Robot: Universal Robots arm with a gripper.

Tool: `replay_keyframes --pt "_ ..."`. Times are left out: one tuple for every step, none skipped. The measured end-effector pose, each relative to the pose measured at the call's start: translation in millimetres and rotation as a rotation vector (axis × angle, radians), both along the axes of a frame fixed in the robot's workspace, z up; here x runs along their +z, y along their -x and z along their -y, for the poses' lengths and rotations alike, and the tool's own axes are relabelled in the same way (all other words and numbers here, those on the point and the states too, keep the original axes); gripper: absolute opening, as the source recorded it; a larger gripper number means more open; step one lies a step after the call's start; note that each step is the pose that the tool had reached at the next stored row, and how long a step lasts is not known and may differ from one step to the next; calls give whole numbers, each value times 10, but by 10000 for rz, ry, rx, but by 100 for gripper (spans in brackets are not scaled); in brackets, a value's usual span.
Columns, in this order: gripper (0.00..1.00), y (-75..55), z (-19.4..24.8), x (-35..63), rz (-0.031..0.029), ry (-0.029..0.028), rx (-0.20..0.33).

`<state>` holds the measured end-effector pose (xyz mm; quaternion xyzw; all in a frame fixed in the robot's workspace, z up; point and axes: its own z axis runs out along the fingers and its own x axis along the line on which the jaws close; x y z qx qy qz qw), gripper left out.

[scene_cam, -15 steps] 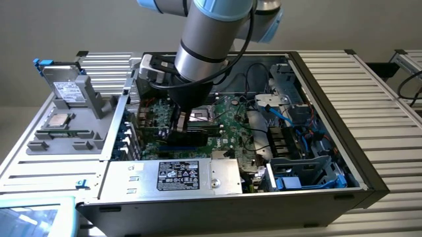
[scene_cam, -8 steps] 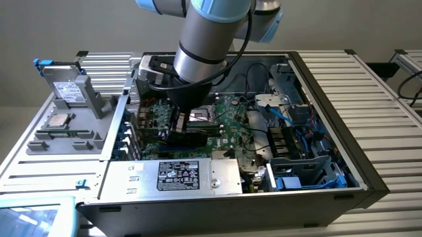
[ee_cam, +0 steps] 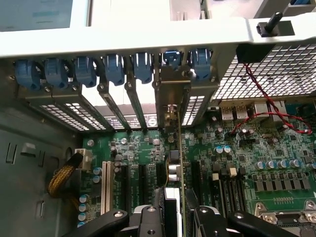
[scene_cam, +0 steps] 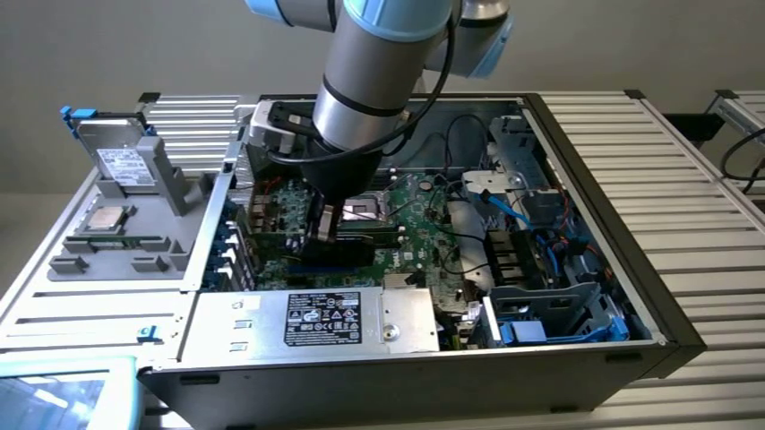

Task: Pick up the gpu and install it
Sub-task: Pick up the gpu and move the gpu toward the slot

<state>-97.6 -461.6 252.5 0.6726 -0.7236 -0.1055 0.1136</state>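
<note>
Hand (ee_cam: 175, 218): pinched the gpu (ee_cam: 179, 148) between its fingers.
Gpu: stood upright on edge over the motherboard (ee_cam: 148, 150), its bracket at the rear slots of the case (ee_cam: 123, 37).

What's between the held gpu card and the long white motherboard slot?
Wrist view: black expansion slots on the green motherboard, between the thin green gpu card and the long white slot.
</note>
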Motion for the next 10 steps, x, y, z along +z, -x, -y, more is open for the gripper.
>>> replay_keyframes --pt "28 0 -1 0 0 0 0" --pt "28 0 -1 0 4 0 0" --pt "28 1 -4 0 5 1 -1" --pt "28 0 -4 0 5 1 0" --pt "28 0 -4 0 5 1 -1" --pt "28 -1 -4 0 5 1 -3" --pt "28 -5 -4 1 5 1 -3" --pt "28 -10 -4 1 4 1 -5" --pt "28 -17 -4 0 5 1 -6" --pt "28 -22 -3 0 5 1 -7"
